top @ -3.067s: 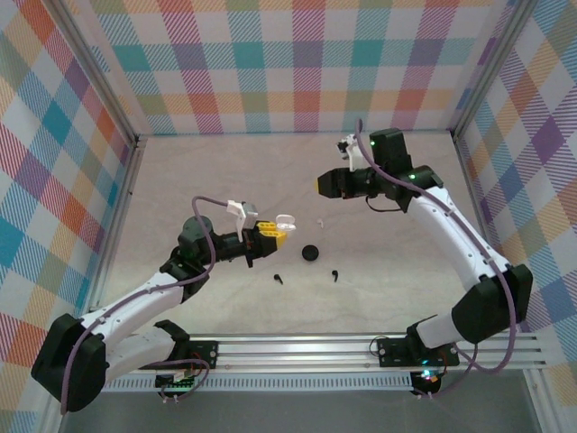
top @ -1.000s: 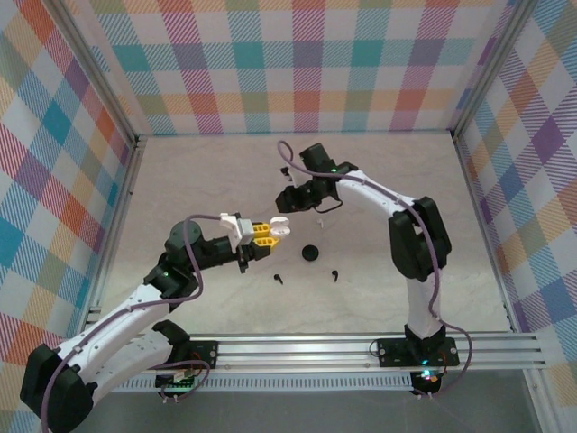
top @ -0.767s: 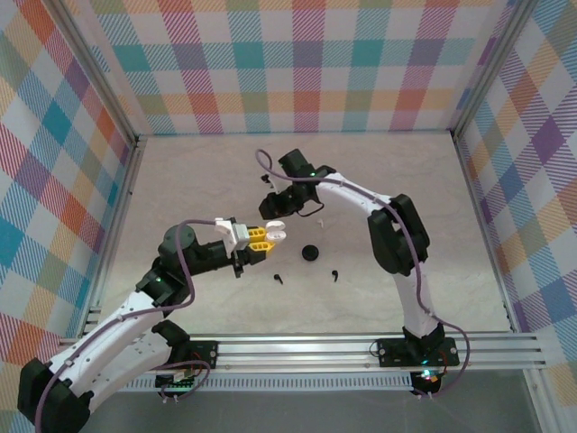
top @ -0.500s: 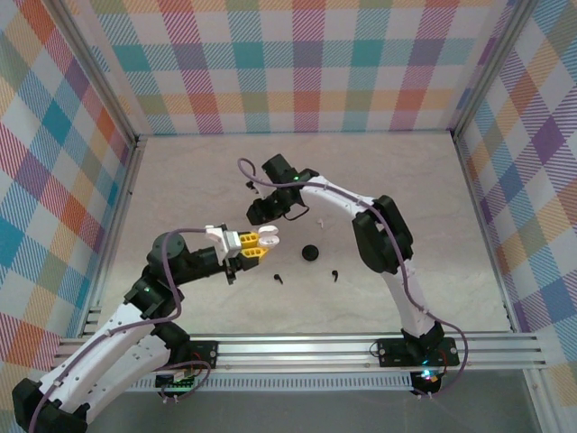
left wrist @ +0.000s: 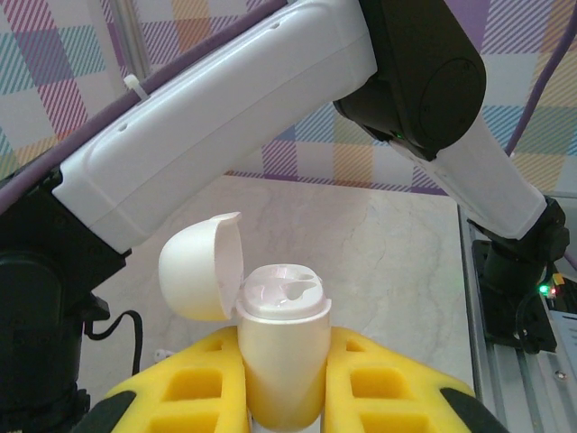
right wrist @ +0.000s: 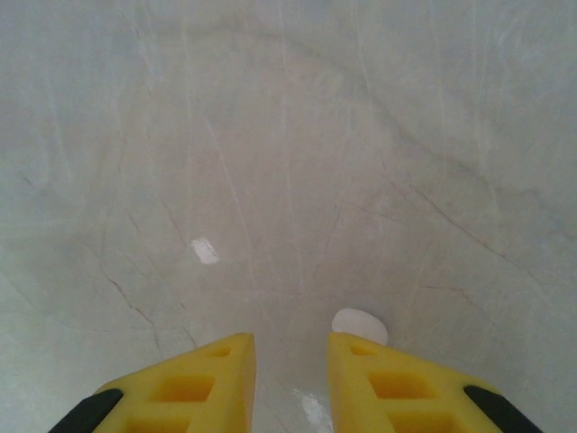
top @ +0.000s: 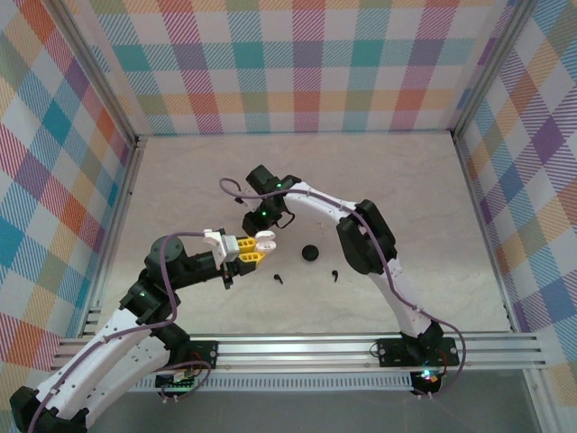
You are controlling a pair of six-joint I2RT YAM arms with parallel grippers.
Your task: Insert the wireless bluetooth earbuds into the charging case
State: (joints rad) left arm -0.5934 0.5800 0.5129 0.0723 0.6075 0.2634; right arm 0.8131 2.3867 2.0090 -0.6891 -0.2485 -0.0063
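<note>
Marbled surface (top: 406,180) was occupied by two black earbuds (top: 279,279); above it, the open white charging case (left wrist: 281,361) was clenched in the left hand (top: 251,248) and the right hand (right wrist: 290,338) was empty.

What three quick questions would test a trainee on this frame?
1. True or false: the white charging case held by the left gripper has its lid shut.
2. How many black earbuds lie on the table? A one, B two, C four.
3. Which gripper's own camera looks down at the marbled tabletop?
Key: 1 false; 2 B; 3 the right gripper.
</note>
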